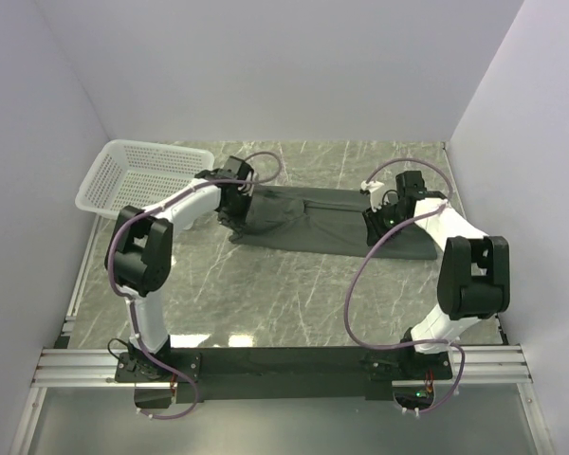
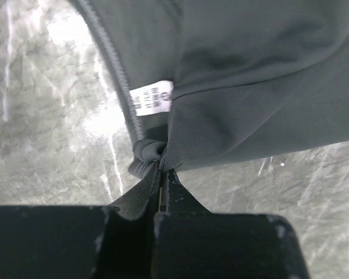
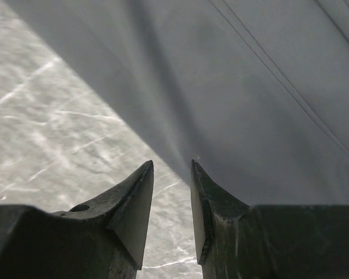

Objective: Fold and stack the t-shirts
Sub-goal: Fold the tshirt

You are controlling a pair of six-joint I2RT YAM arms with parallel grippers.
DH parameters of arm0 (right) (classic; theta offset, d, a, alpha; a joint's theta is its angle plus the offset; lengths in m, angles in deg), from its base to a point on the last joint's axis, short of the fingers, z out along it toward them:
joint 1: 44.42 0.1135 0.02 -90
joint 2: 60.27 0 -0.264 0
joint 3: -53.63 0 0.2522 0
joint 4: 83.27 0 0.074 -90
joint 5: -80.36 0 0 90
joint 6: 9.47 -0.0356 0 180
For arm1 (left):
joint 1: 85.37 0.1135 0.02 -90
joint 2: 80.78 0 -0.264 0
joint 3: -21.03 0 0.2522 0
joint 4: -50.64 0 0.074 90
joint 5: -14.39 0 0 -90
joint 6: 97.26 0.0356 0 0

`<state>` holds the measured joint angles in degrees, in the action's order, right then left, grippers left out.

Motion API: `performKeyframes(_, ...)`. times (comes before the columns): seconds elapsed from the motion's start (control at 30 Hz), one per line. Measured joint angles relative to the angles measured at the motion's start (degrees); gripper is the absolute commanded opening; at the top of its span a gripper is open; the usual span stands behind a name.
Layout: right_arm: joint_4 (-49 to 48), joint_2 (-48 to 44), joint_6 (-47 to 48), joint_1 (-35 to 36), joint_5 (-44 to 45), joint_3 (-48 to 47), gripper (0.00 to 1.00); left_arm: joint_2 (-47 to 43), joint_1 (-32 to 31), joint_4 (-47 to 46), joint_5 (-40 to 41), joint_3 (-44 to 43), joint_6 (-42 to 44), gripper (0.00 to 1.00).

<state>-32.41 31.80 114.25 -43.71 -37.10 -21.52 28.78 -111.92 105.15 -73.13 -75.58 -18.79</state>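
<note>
Beside the white plastic mesh basket point(image 1: 123, 175), a dark grey-green cotton t-shirt point(image 1: 313, 223) lies stretched out on the grey marbled counter point(image 1: 284, 294).
The left end effector point(image 2: 163, 168), at the shirt end nearest the basket, is clenched on a bunched corner, just below the small white label point(image 2: 151, 97). I think it grips there to lift that end for a fold. The right end effector point(image 3: 171, 165), at the end far from the basket, has its jaws apart with nothing between them. Its tips sit right at the cloth's edge, maybe ready to grab. Holding both ends should keep the fold straight.
</note>
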Motion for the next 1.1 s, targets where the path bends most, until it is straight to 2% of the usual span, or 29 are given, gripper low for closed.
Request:
performKeyframes(0.1,-1.0,1.9,-0.9,0.0,2.3,0.0,0.39,0.0,3.3,0.3,-4.2,0.1,-0.6,0.01)
performKeyframes(0.27,-2.1,3.6,-1.7,0.0,5.1,0.0,0.39,0.0,7.3,0.4,-9.2,0.1,-1.4,0.12)
performKeyframes(0.43,-2.9,4.9,-2.3,0.0,7.1,0.0,0.39,1.7,7.1,0.7,-10.3,-1.0,-1.4,0.29)
performKeyframes(0.53,-3.1,5.2,-2.4,0.0,8.1,0.0,0.38,2.1,7.0,0.8,-10.1,-1.6,-1.5,0.34)
performKeyframes(0.83,-3.4,5.3,-3.0,0.0,9.7,0.1,0.38,1.7,6.7,1.2,-3.7,-2.5,-1.4,0.39)
performKeyframes(1.1,-2.4,0.8,-3.0,-2.6,6.5,-0.1,0.40,-1.1,6.1,1.3,-1.1,-2.5,-1.5,0.41)
